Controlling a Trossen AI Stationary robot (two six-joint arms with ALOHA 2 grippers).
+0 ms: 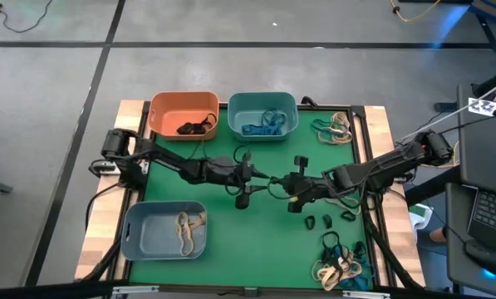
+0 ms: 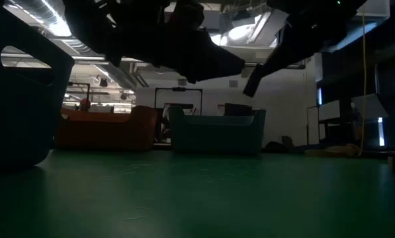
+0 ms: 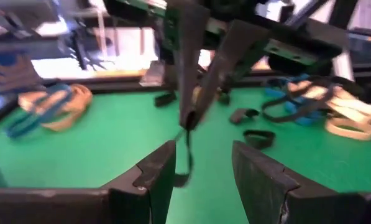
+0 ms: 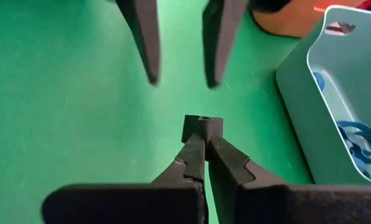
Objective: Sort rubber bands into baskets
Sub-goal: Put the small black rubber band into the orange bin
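At the near edge of the green mat (image 1: 231, 241) lies a tangle of tan and blue rubber bands (image 1: 341, 266) by the right corner, with three loose black bands (image 1: 326, 221) just beyond it. On the near left stands the grey-blue basket (image 1: 139, 241), a few tan bands (image 1: 186, 231) lying in it. In the middle of the mat the two grippers meet tip to tip. The right gripper (image 4: 202, 124) has its jaws pressed together on a thin black band (image 3: 186, 149) that hangs down from its tips. The left gripper (image 3: 204, 163) faces it with jaws apart, the dangling band hanging between its fingers (image 3: 153, 171) without being clamped. From table height both arms show only as dark shapes above the mat. Farther back stand the orange basket (image 1: 169, 112), holding black bands (image 1: 194, 126), and just beside it the teal basket (image 1: 249, 105), holding blue bands (image 1: 262, 124). Another small heap of tan and teal bands (image 1: 334, 129) lies at the far right corner.
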